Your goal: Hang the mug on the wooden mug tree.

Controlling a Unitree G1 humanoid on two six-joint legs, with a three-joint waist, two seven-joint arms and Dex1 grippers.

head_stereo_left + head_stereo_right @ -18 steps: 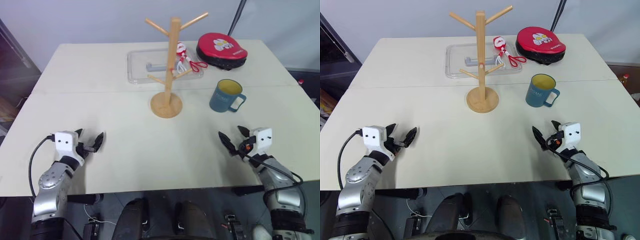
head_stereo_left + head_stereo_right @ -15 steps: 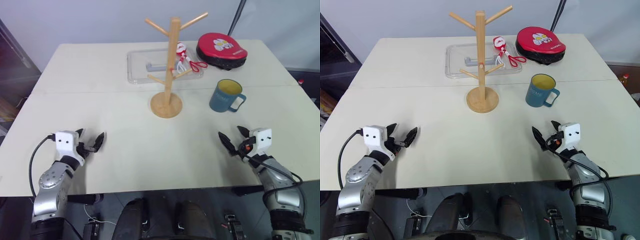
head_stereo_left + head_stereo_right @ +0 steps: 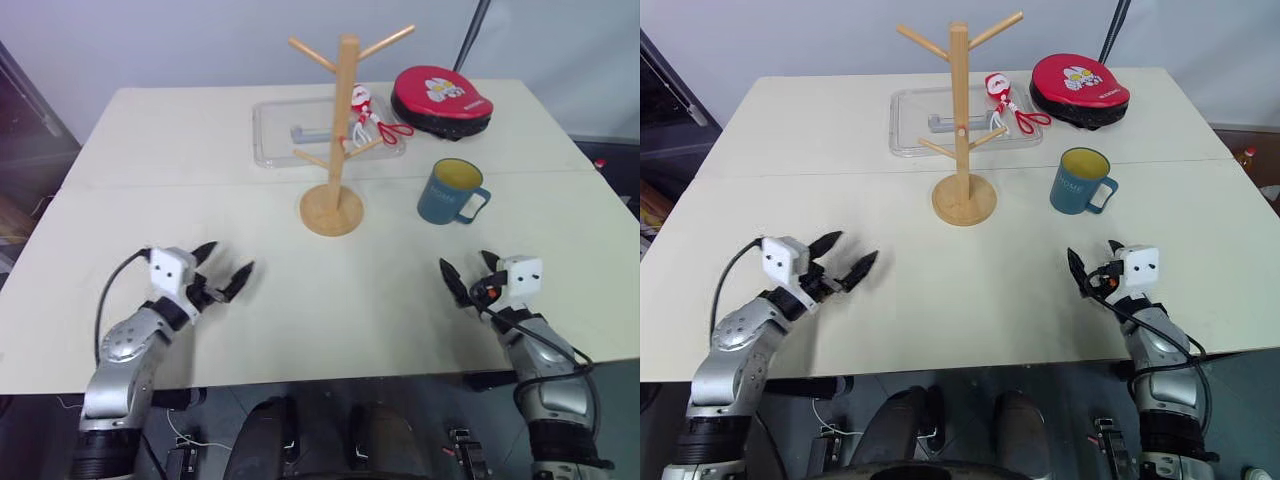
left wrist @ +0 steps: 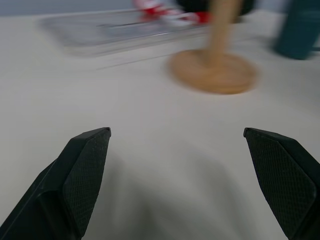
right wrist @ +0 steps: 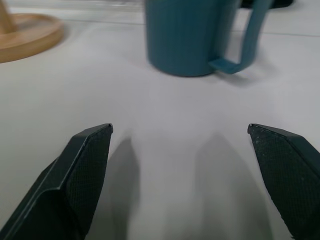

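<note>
Nearest, the left gripper [image 3: 845,258] at seven o'clock and the right gripper [image 3: 1095,266] at five o'clock hover above the table [image 3: 940,300], both with fingers spread and empty. Farther, the mug [image 3: 1081,181] stands upright at two o'clock, handle toward the right, right of the wooden mug tree [image 3: 961,120].

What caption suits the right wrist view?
Open right claw faces the mug standing on the table.

the mug [image 5: 192,35] is cut off at its rim, the wooden mug tree [image 4: 215,70] blurred.
</note>
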